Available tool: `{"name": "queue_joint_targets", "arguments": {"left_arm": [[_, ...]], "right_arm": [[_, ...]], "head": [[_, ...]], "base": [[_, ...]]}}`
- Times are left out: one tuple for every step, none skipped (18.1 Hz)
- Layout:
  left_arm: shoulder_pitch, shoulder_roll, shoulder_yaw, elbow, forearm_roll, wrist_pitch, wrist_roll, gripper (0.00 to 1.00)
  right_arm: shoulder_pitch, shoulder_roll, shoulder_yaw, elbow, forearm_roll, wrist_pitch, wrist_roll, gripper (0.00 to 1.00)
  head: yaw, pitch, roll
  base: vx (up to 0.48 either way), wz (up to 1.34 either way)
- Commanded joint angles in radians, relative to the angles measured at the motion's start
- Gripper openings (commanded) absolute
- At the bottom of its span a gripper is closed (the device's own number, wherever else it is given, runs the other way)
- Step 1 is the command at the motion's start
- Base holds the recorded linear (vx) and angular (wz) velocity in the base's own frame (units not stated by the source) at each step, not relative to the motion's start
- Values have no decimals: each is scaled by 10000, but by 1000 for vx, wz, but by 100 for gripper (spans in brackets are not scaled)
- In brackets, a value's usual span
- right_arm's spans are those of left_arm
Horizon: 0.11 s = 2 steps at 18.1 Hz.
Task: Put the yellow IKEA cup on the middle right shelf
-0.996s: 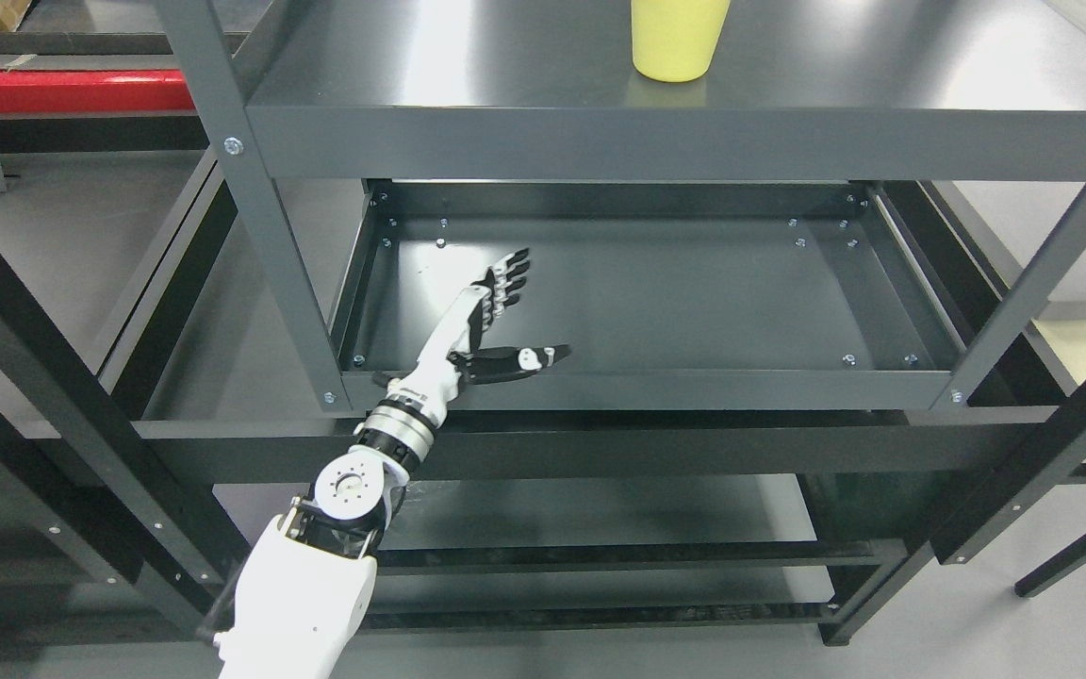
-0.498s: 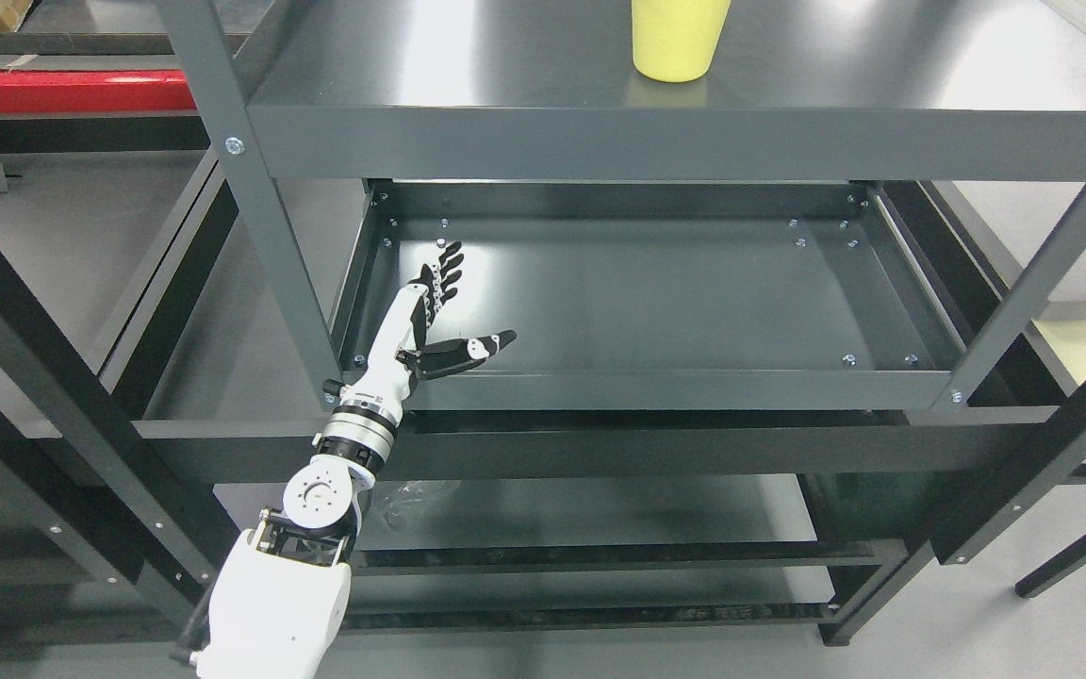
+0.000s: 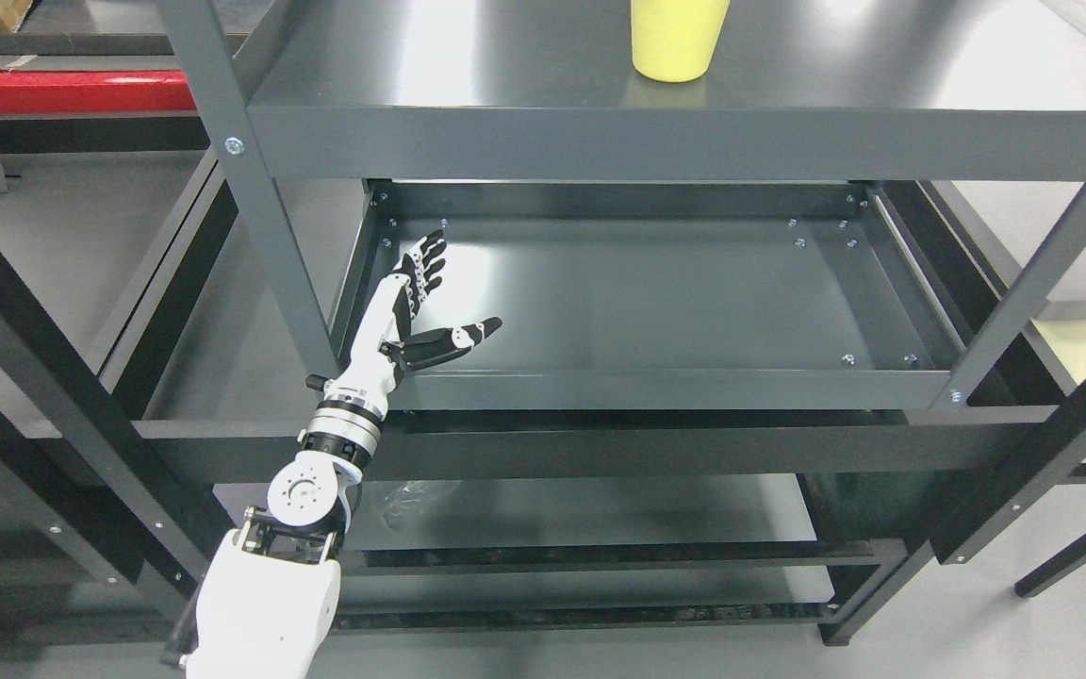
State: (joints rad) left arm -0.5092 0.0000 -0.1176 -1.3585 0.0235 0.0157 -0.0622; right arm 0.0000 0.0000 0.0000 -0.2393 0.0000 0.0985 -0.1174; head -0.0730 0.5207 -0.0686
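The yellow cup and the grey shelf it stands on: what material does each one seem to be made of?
The yellow cup looks like matte plastic: even opaque colour, soft sheen, no sharp glints. The shelf it stands on looks like painted or powder-coated sheet metal: smooth dark grey surface with broad light reflections, a folded front edge, and bolts at the uprights. Neither can be confirmed by look alone.

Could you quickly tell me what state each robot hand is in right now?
Left robot hand: open, fingers spread, holding nothing.
Right robot hand: not in view.
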Motion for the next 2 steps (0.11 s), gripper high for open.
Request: {"name": "queue_joint_targets", "arguments": {"left_arm": [[30, 175, 271, -343, 118, -4, -37, 98], [30, 175, 271, -358, 118, -4, -52, 98]], "right_arm": [[138, -175, 168, 0, -245, -49, 8, 99], [138, -175, 168, 0, -245, -49, 8, 99]], "head": [[0, 0, 0], [0, 0, 0]], "base": [[0, 0], [0, 0]]}}
